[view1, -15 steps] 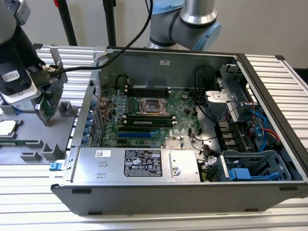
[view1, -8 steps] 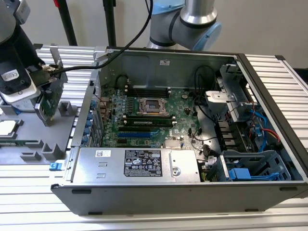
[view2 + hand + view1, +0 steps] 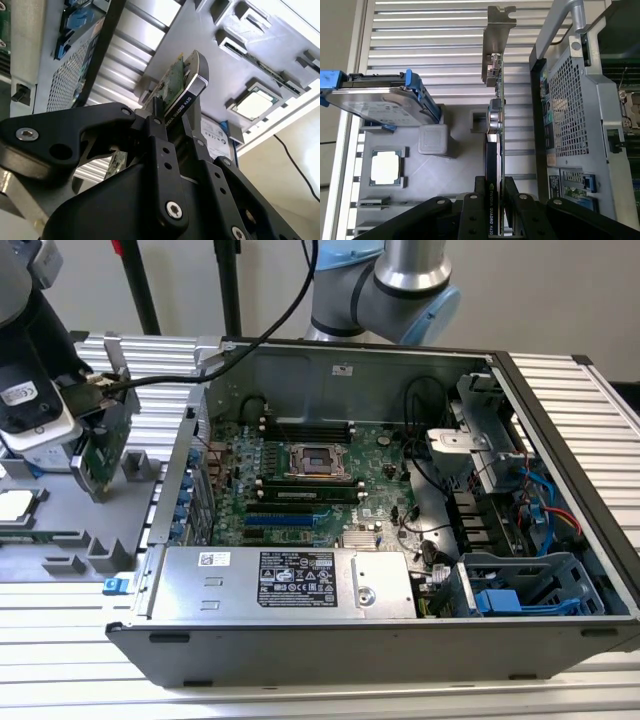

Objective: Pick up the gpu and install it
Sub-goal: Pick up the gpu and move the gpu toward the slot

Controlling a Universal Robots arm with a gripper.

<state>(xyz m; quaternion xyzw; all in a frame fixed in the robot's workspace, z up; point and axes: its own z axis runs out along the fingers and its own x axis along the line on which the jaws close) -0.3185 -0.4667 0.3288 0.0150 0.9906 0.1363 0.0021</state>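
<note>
The gpu (image 3: 100, 455) is a slim green card with a black shroud and a silver end bracket (image 3: 495, 45). It stands on edge over the grey parts tray (image 3: 60, 540) at the exterior view's left, just outside the open computer case (image 3: 560, 410). My gripper (image 3: 88, 410) is shut on it. In both wrist views the black fingers (image 3: 512, 192) clamp the gpu (image 3: 495, 130) across its shroud and board. In the second wrist view the gripper (image 3: 172, 127) holds the gpu (image 3: 182, 85) above the tray. Whether the card's lower edge touches the tray is hidden.
The case holds the large green motherboard (image 3: 310, 475), a silver power supply (image 3: 285, 580) in front and a drive cage (image 3: 520, 585) at the exterior view's right. On the tray lie a CPU (image 3: 385, 167), memory sticks (image 3: 40, 536) and a hard drive in a blue caddy (image 3: 375, 100). Ribbed table (image 3: 600, 390) surrounds everything.
</note>
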